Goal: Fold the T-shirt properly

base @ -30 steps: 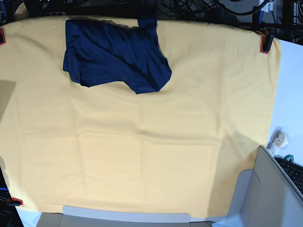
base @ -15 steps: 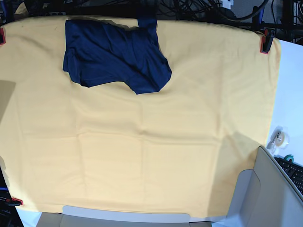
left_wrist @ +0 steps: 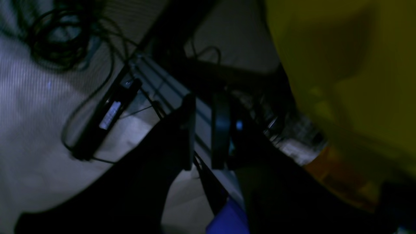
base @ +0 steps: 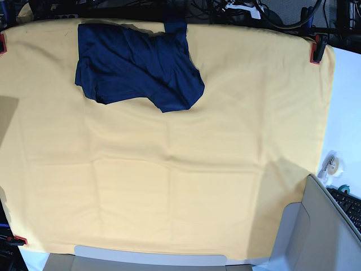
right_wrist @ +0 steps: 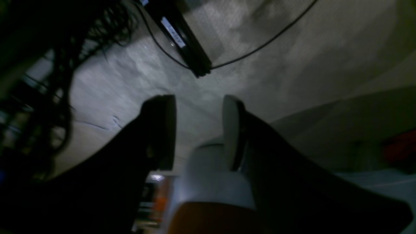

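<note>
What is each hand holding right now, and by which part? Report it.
Nothing is held. The left hand and right hand both show empty gaps between their fingers, off the table, while the T-shirt lies untouched on the yellow cloth.

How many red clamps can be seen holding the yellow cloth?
3: one clamp at the far right corner, one at the far left edge, one at the near left corner. The near right corner is hidden, so another may exist.

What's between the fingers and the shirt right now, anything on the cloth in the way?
Nothing visible. The T-shirt lies bunched at the far edge of the yellow table cloth, with only bare cloth around it. Both grippers are off the table, the right one out of the base view, so their exact paths can't be judged.
</note>
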Controlling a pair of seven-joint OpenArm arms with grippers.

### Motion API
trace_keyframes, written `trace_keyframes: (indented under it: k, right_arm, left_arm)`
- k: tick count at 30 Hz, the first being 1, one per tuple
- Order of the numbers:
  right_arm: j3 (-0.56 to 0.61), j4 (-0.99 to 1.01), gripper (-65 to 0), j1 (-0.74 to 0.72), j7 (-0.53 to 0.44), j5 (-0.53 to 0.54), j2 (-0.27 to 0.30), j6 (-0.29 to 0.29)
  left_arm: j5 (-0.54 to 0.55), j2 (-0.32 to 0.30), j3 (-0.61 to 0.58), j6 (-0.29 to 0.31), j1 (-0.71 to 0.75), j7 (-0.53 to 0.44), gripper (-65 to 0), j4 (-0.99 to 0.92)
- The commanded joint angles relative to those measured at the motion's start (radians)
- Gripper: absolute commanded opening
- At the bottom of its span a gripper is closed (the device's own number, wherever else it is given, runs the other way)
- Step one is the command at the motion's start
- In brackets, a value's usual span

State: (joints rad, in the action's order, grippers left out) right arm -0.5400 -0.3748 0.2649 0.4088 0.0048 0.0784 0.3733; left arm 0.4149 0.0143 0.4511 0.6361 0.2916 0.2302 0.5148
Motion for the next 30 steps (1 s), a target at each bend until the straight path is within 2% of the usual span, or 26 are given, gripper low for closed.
trace_keyframes:
  k: [1,7,9,11,15,18,21,23,30]
  right_arm:
    - [-0.002,0.006,-41.5,-0.003,-0.029,-0.039,-0.012,0.0]
    - [-0.002,0.015,-41.5,-0.031,-0.167,-0.385,-0.058,0.0]
    - [-0.002,0.013,-41.5,-0.042,-0.181,-0.457,-0.062,0.0]
    - [-0.002,0.015,-41.5,-0.051,-0.181,-0.498,-0.065,0.0]
    - [-0.004,0.015,-41.5,-0.068,-0.181,-0.532,-0.081,-0.001]
    - [-0.004,0.015,-41.5,-0.079,-0.176,-0.532,-0.084,-0.001]
    - [-0.004,0.015,-41.5,-0.095,-0.175,-0.532,-0.084,-0.001]
    - [-0.004,0.015,-41.5,-0.105,-0.175,-0.532,-0.084,-0.001]
    - [-0.004,0.017,-41.5,-0.144,-0.176,-0.527,-0.098,-0.001]
  left_arm:
    - [-0.006,0.006,-0.062,0.017,0.008,-0.03,-57.6,0.005]
    - [-0.007,0.019,-0.403,0.014,0.013,-0.105,-57.6,0.003]
    - [-0.007,0.019,-0.496,-0.019,0.01,-0.11,-57.6,0.002]
    - [-0.007,0.019,-0.585,-0.103,0.008,-0.111,-57.6,0.002]
    - [-0.007,0.014,-0.746,-0.362,-0.01,-0.113,-57.6,0.003]
    - [-0.007,0.013,-0.855,-0.517,-0.033,-0.113,-57.6,0.0]
    - [-0.007,0.013,-0.917,-0.615,-0.036,-0.111,-57.6,0.0]
    - [-0.007,0.013,-0.938,-0.637,-0.036,-0.11,-57.6,0.0]
    - [-0.007,0.014,-0.932,-0.637,-0.036,-0.101,-57.6,0.0]
